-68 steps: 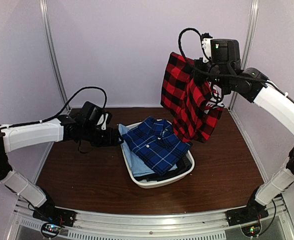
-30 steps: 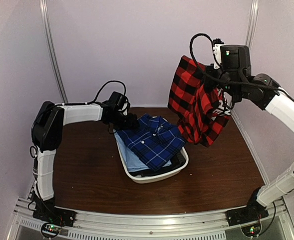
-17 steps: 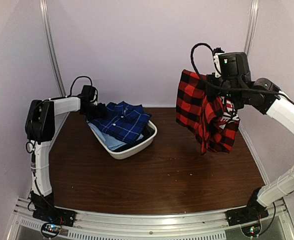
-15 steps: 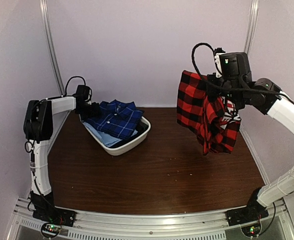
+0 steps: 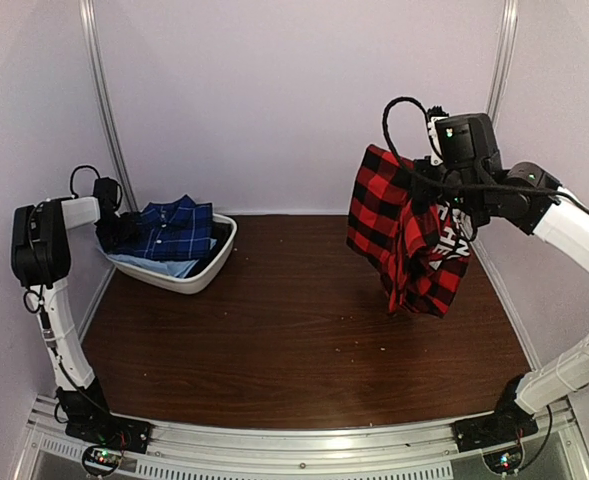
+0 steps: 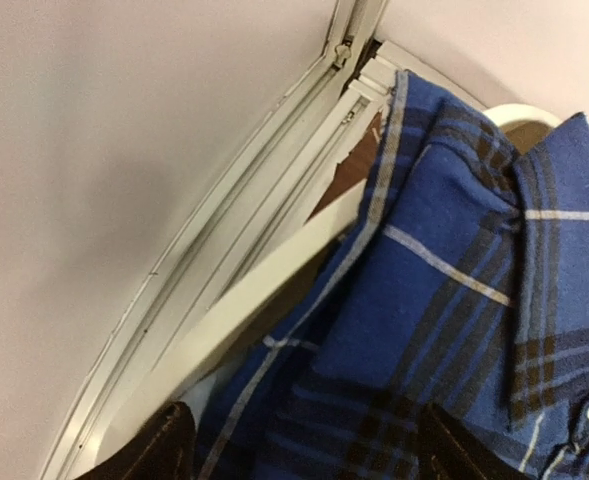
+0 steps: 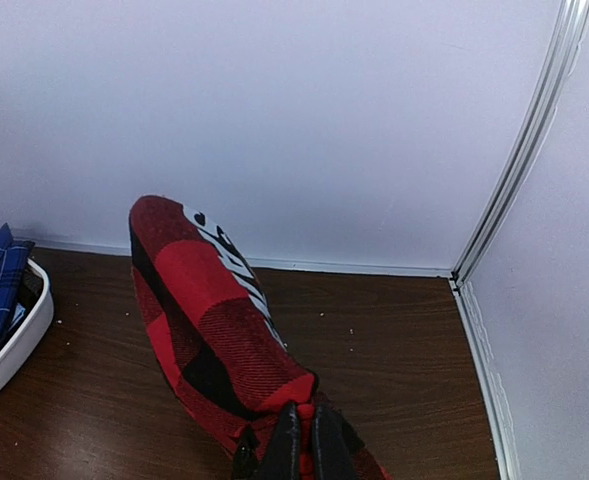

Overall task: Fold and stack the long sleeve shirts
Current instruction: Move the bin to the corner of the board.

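Lilac walls (image 5: 274, 100) enclosed a dark wooden table (image 5: 304, 340).

Overhead view: the left gripper (image 5: 109, 203) reached to the far left corner, at the left rim of a white basin (image 5: 212, 262). The blue shirt (image 5: 174, 230) lay in that basin on a light blue cloth (image 5: 159, 266). At the right, the right gripper (image 5: 444, 185) was raised with the red checked shirt (image 5: 399, 240) hanging from it, clear of the table.

Left wrist view: the two dark fingers (image 6: 154, 450) stood spread wide apart. Beyond them lay the blue shirt, its collar (image 6: 554, 330) to the right, draped over the basin rim beside a pale wall rail (image 6: 264, 150). Contact with the cloth could not be told.

Right wrist view: the right gripper's jaws were pressed together, pinching a fold of the red checked shirt, whose white letters (image 7: 229, 265) faced upward. The basin sat at the far left edge, well apart.
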